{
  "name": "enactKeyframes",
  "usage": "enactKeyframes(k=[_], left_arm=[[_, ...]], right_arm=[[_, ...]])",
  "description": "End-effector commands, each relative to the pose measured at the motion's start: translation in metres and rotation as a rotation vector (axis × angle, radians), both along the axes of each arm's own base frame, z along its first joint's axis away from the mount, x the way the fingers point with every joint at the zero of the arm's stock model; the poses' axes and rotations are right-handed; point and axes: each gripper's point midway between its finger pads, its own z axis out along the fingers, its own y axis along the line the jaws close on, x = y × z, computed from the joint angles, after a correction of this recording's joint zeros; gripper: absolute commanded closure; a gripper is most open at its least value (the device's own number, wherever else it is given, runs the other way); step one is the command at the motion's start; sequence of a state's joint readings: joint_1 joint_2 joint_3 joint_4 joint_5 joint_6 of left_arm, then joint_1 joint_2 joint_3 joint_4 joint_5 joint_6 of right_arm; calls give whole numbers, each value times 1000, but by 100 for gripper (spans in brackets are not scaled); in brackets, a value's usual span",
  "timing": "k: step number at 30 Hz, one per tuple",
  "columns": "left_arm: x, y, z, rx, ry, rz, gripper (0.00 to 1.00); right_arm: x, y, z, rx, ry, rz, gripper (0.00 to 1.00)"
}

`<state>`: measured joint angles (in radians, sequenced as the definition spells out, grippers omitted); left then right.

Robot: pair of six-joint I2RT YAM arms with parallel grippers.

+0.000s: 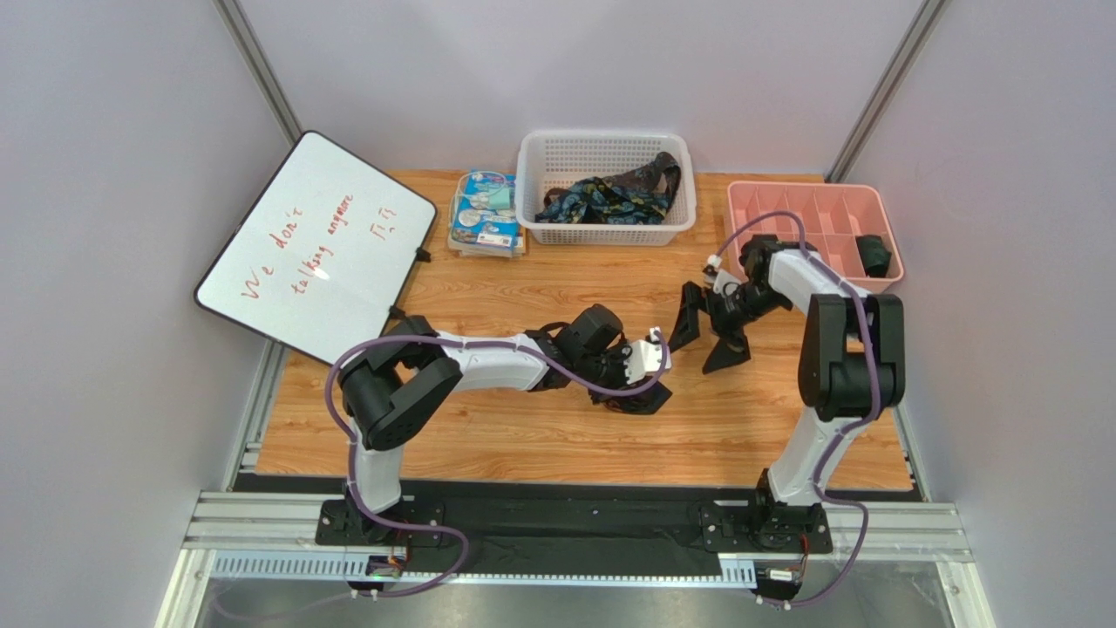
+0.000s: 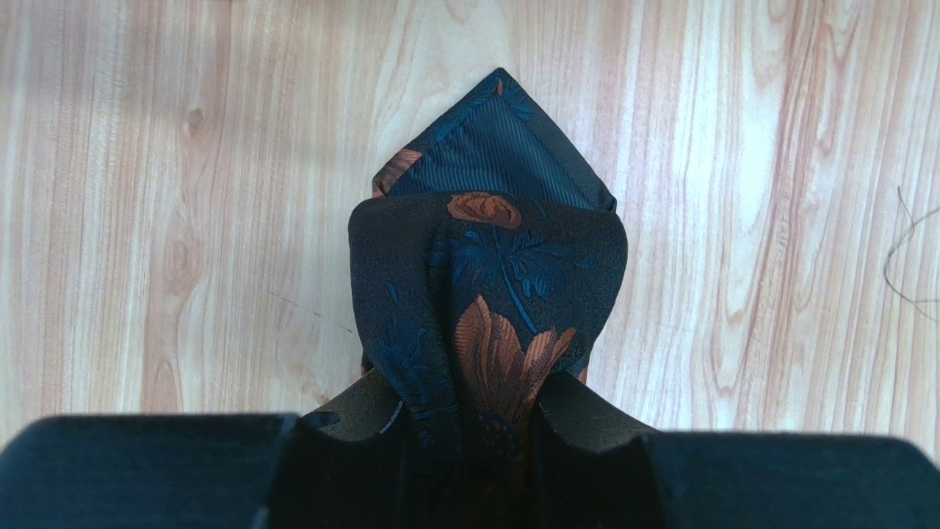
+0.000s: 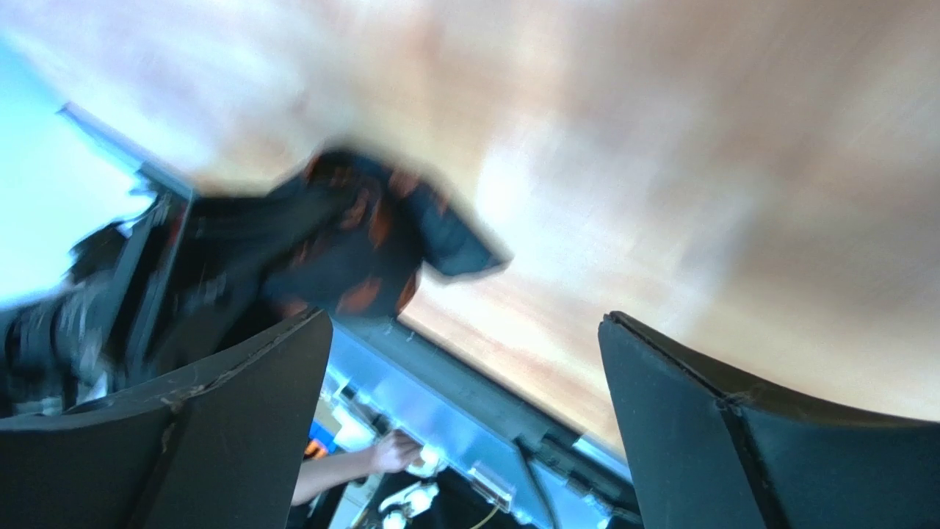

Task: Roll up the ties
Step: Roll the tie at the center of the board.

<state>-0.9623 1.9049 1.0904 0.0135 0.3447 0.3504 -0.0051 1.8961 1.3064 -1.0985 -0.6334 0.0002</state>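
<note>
my left claw (image 2: 469, 424) was pinched on the dark navy, orange-flowered necktie (image 2: 485, 276) at bottom centre of its wrist view, the tie's pointed tip lying flat on the light wooden tabletop (image 2: 166, 220). the right claw (image 1: 707, 330) hung spread wide just to the upper right of it in the overhead view, holding nothing. to roll well, i judged each turn needed to be tight and square to the tip, with the right claw pinning the loose end.

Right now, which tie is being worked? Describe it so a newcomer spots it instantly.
Look mid-way across the light wooden table, at the left gripper. The dark navy tie with orange-brown flowers is pinched there, folded over with its pointed tip showing. The other ties lie heaped in the white plastic basket, except a dark one already rolled in the pink divided box.
</note>
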Motion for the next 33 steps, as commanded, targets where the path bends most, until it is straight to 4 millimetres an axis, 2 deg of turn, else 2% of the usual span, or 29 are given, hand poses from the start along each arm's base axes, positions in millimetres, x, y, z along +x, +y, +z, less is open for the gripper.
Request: enactKeyframes(k=[1, 3, 5, 10, 12, 17, 21, 29, 33], left_arm=[[-23, 51, -63, 264, 135, 67, 98], [-22, 51, -63, 264, 136, 70, 98], [-23, 52, -64, 270, 140, 73, 98], [-25, 52, -63, 265, 152, 77, 98], [-26, 53, -64, 266, 156, 78, 98], [-26, 49, -63, 258, 165, 81, 98], [-25, 49, -64, 260, 163, 79, 98], [-29, 51, -70, 264, 180, 74, 98], [-30, 52, -72, 270, 186, 78, 98]], right_arm=[[-31, 27, 7, 133, -49, 14, 0], [-32, 30, 4, 134, -73, -37, 0], [-31, 33, -9, 138, -108, -59, 0], [-14, 35, -33, 62, -188, -119, 0], [-16, 36, -42, 39, -189, -130, 0], [-27, 59, -53, 90, -180, -90, 0], [-29, 77, -46, 200, -160, -83, 1], [-21, 91, -9, 345, -309, -45, 4], [-23, 99, -2, 389, -325, -29, 5]])
